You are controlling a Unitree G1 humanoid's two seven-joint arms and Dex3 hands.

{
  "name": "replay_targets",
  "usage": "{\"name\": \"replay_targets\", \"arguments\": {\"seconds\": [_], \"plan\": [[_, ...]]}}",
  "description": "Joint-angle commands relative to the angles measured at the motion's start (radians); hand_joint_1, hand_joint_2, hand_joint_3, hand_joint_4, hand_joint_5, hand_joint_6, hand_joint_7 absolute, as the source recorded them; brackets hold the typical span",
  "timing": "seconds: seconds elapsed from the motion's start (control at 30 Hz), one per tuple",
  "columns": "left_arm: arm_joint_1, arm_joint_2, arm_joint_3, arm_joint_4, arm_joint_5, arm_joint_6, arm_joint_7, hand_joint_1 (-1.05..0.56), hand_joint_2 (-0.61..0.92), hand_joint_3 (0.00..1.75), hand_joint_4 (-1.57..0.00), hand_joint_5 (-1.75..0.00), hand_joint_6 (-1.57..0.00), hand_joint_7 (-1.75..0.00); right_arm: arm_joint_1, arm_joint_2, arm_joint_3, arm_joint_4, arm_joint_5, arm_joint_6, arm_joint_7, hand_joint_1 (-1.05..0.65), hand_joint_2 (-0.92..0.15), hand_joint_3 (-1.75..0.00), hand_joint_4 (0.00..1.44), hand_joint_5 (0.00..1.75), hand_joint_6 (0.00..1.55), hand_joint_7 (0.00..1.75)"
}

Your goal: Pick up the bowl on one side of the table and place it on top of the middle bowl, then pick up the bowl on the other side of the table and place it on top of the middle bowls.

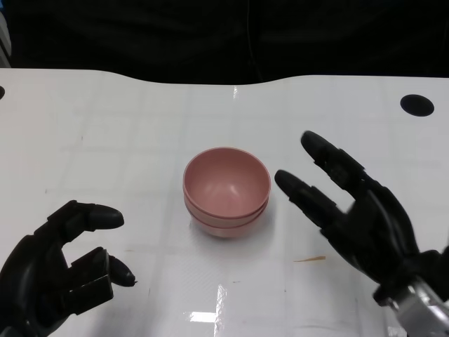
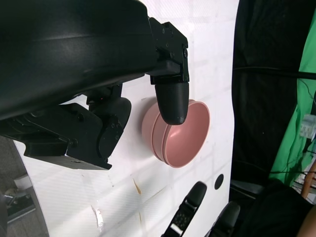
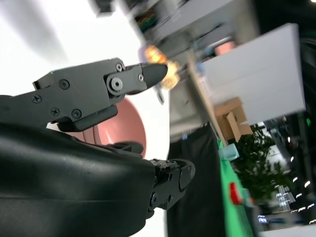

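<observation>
Nearest the head camera, the left robot hand (image 1: pixel 59 270) sits low over the desk (image 1: pixel 105 133), fingers curled inward with a gap between thumb and the rest, nothing held and nothing touched. Right robot hand (image 1: pixel 354 210) is on the opposite side, raised off the desk surface, fingers spread and extended forward and inward, palm turned toward the centre; it holds nothing. Stack of pink bowls (image 1: pixel 226 191) stands upright on the desk between the two hands, ahead of both, nearer the right robot hand's fingertips (image 1: pixel 286 181) than the left robot hand's, with clear desk showing on both sides, so neither hand is in contact. Nested rims show one below another on the stack's side; the left wrist view shows the same stack (image 2: pixel 185 136) with stacked rim lines, partly covered by a finger (image 2: pixel 172 98) of that hand in the foreground, not touching as far as the head view shows. Exact bowl count is hard to confirm; at least two rims are distinct. Right wrist view shows only a slice of the pink bowl (image 3: pixel 129 123) beyond that hand's fingers (image 3: pixel 94 91), which are apart. Small tan sliver (image 1: pixel 309 260) lies on the desk just in front of the right robot hand's palm. Black round mark (image 1: pixel 417 104) sits on the desk well beyond the right robot hand.
</observation>
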Motion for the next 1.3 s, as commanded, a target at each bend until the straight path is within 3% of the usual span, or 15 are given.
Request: {"name": "replay_targets", "arguments": {"seconds": [0.03, 0.1, 0.13, 0.2, 0.23, 0.27, 0.33, 0.37, 0.43, 0.53, 0.7, 0.93, 1.3], "plan": [[-0.002, 0.023, 0.023, 0.013, 0.006, -0.005, -0.01, 0.31, 0.92, 1.31, -0.49, -1.75, -0.17, -1.75, 0.075, -0.016, -0.114, -0.138, 0.199, 0.179, -0.025, -0.06, -0.87, -0.33, 0.83, 0.26, 0.58, 0.05], [-0.003, 0.025, 0.024, 0.013, 0.007, -0.002, -0.007, 0.31, 0.92, 1.31, -0.49, -1.75, -0.17, -1.75, 0.096, -0.01, -0.131, -0.163, 0.204, 0.219, -0.036, -0.03, -0.72, -0.69, 1.02, 0.27, 0.77, 0.04], [-0.004, 0.025, 0.026, 0.014, 0.004, 0.001, -0.007, 0.31, 0.92, 1.31, -0.49, -1.75, -0.17, -1.75, 0.105, -0.007, -0.139, -0.171, 0.203, 0.236, -0.04, 0.0, -0.66, -0.85, 1.05, 0.45, 0.9, 0.03], [-0.005, 0.026, 0.027, 0.014, 0.003, 0.003, -0.007, 0.32, 0.92, 1.31, -0.48, -1.75, -0.16, -1.75, 0.116, -0.001, -0.153, -0.18, 0.202, 0.264, -0.043, 0.02, -0.65, -0.92, 0.97, 0.8, 1.02, 0.02], [-0.005, 0.027, 0.027, 0.014, 0.005, 0.003, -0.006, 0.32, 0.92, 1.31, -0.48, -1.75, -0.16, -1.75, 0.122, -0.002, -0.157, -0.174, 0.191, 0.261, -0.016, 0.02, -0.67, -0.91, 0.97, 0.93, 1.1, 0.04], [-0.005, 0.028, 0.027, 0.014, 0.006, 0.004, -0.006, 0.32, 0.92, 1.31, -0.48, -1.75, -0.16, -1.75, 0.126, -0.002, -0.161, -0.169, 0.182, 0.259, 0.006, 0.0, -0.72, -0.89, 0.95, 1.18, 1.23, 0.11], [-0.005, 0.031, 0.026, 0.015, 0.009, 0.002, -0.007, 0.32, 0.92, 1.31, -0.47, -1.75, -0.16, -1.75, 0.137, -0.002, -0.165, -0.162, 0.161, 0.248, 0.047, -0.01, -0.75, -0.87, 0.93, 1.33, 1.29, 0.17], [-0.004, 0.033, 0.026, 0.017, 0.01, 0.001, -0.009, 0.32, 0.92, 1.3, -0.47, -1.75, -0.15, -1.75, 0.142, -0.001, -0.167, -0.16, 0.151, 0.244, 0.063, -0.01, -0.69, -1.04, 0.9, 1.55, 1.18, 0.62], [-0.003, 0.035, 0.028, 0.024, 0.008, -0.009, -0.02, 0.32, 0.92, 1.3, -0.47, -1.75, -0.15, -1.75, 0.164, 0.004, -0.17, -0.155, 0.125, 0.229, 0.093, -0.02, -0.63, -1.18, 0.89, 1.7, 0.95, 1.19], [-0.002, 0.037, 0.027, 0.027, 0.01, -0.013, -0.026, 0.33, 0.92, 1.31, -0.46, -1.75, -0.15, -1.75, 0.186, 0.013, -0.179, -0.147, 0.102, 0.22, 0.122, -0.02, -0.59, -1.23, 0.88, 1.74, 0.83, 1.46], [0.004, 0.034, 0.03, 0.032, 0.011, -0.022, -0.037, 0.33, 0.92, 1.3, -0.45, -1.75, -0.14, -1.75, 0.229, 0.054, -0.204, -0.103, 0.071, 0.173, 0.173, -0.03, -0.54, -1.34, 0.9, 1.75, 0.71, 1.72], [0.012, 0.041, 0.031, 0.025, 0.02, -0.018, -0.034, 0.31, 0.92, 1.27, -0.44, -1.75, -0.15, -1.75, 0.242, 0.103, -0.248, -0.059, 0.129, 0.226, 0.196, -0.04, -0.55, -1.36, 0.87, 1.75, 0.66, 1.75], [0.045, 0.043, 0.055, 0.008, 0.005, -0.043, -0.055, 0.3, 0.92, 1.28, -0.5, -1.75, -0.24, -1.75, 0.25, 0.096, -0.262, -0.052, 0.034, 0.184, 0.254, 0.0, -0.62, -1.3, 0.86, 1.75, 0.65, 1.74]]}}
